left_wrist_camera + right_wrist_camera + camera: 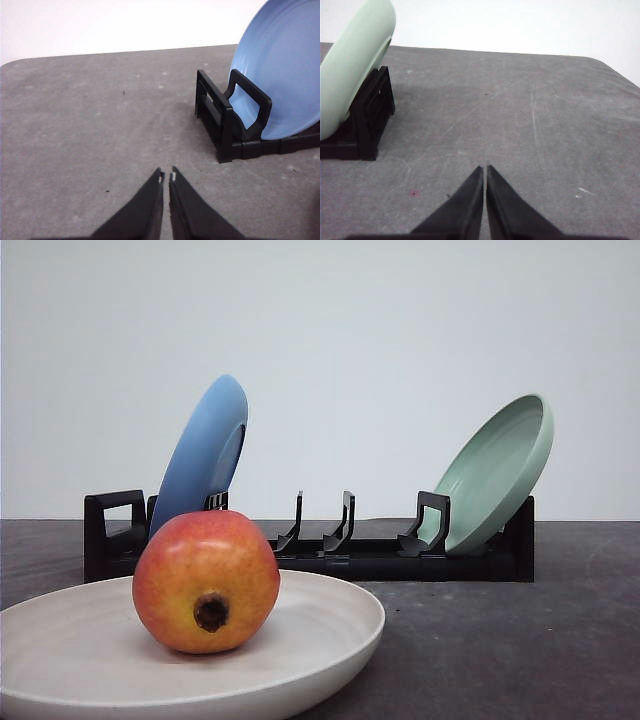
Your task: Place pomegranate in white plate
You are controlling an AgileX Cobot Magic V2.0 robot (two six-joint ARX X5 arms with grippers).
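Observation:
The pomegranate (206, 582), red shading to orange-yellow with its dark calyx facing the camera, rests inside the white plate (330, 625) at the near left of the front view. The plate lies flat on the dark grey table. In the left wrist view my left gripper (167, 176) is shut with nothing between its black fingers, above bare table near the rack's end. My right gripper (485, 169) is also shut and holds nothing, over bare table beyond the other end of the rack.
A black dish rack (330, 550) stands behind the plate. A blue plate (203, 452) leans in its left end, also the blue plate (285, 75). A pale green plate (500, 472) leans at its right end, also the green plate (350, 65).

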